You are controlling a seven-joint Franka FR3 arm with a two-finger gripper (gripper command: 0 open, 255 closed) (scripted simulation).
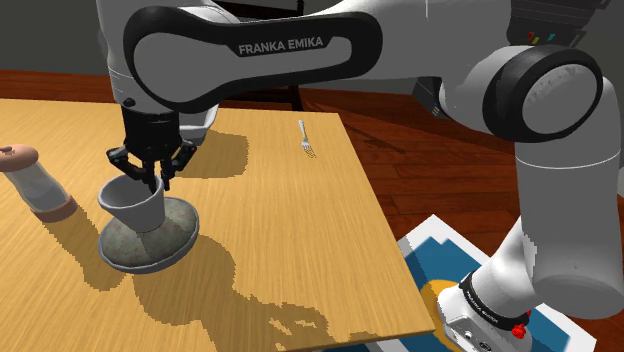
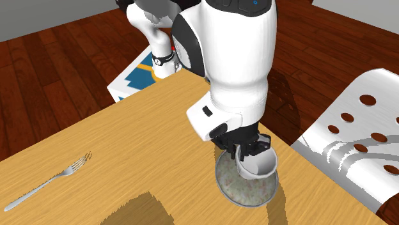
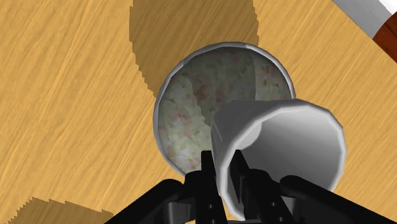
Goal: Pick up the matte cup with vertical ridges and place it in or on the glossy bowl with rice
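In the shoulder view, a pale cup [image 1: 133, 205] is seen clasped at its rim by the gripper [image 1: 150, 172], directly over a bowl [image 1: 168, 240] of rice on the wooden table [image 1: 280, 230]. A bottle [image 1: 35, 180] is seen near them at that view's left, and a fork [image 1: 306, 140] well apart. In the second exterior view, the cup is shown mouth up, its long axis near vertical, with a chair [image 2: 358, 147] beside the table. In the wrist view, the cup's wall is pinched between the fingers [image 3: 208, 175].

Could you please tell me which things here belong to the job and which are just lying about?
Job in hand: the gripper, the white cup that it clasps by the rim, and the bowl of rice under the cup.
Lying about: fork, white-and-brown bottle, perforated chair.
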